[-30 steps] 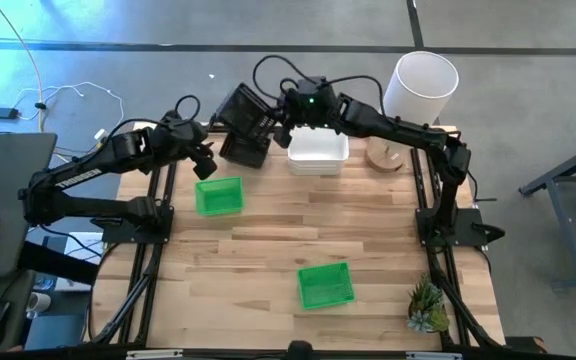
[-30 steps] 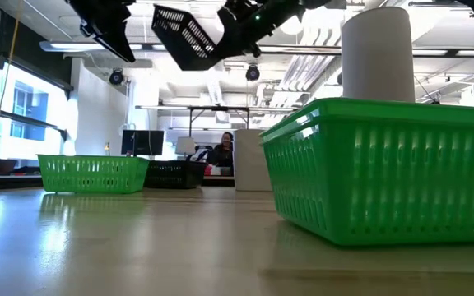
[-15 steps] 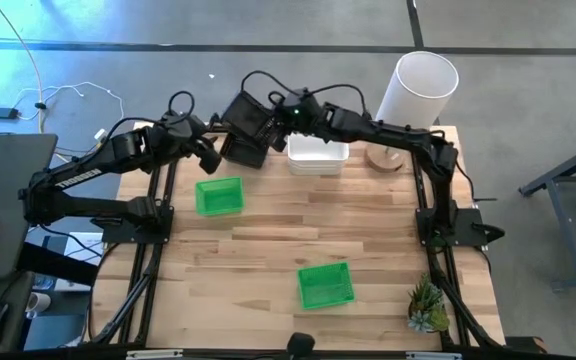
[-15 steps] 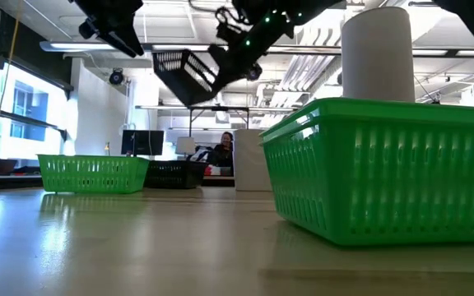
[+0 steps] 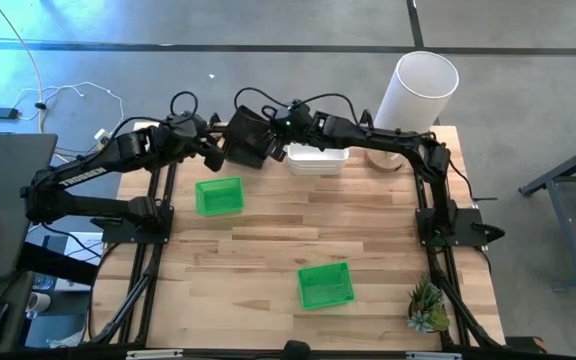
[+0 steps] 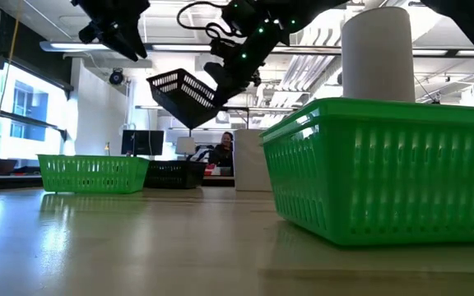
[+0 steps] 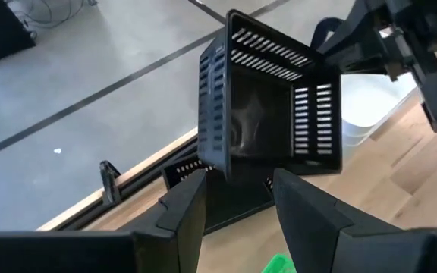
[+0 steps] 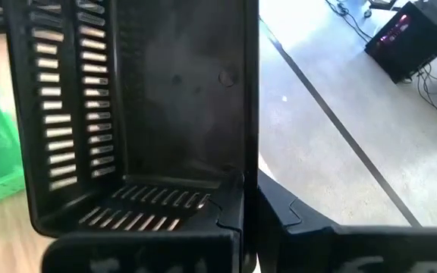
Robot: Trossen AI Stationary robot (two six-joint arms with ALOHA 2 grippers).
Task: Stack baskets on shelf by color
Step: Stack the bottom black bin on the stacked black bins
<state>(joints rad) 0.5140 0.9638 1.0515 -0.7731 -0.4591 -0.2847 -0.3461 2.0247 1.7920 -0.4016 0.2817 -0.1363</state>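
Note:
A black slotted basket [image 5: 245, 138] hangs tilted in the air over the table's far-left part, held by my right gripper [image 5: 278, 127]. In the low view the basket [image 6: 181, 89] is well above the table. My left gripper [image 7: 237, 205] is open just left of it and touches nothing. Another black basket [image 7: 203, 173] sits on the table below. White baskets [image 5: 318, 157] are stacked at the far edge. One green basket [image 5: 218, 195] rests left of centre, and another [image 5: 325, 285] sits near the front. My right gripper [image 8: 247, 199] holds the black basket by one side wall near its rim [image 8: 250, 163], pinched with one finger inside and one outside. It comes from the table's right. The basket is lifted clear and tipped, its open side facing the left arm.
A tall white cylinder [image 5: 420, 88] and a wooden disc [image 5: 383, 157] stand at the far-right corner. A small plant [image 5: 426, 306] sits at the near-right corner. Bare wood lies between the two green baskets. A person sits in the room beyond the table [image 6: 222, 152].
My right gripper has carried the black basket down. The basket has tipped as it came down and stays clear of the table.

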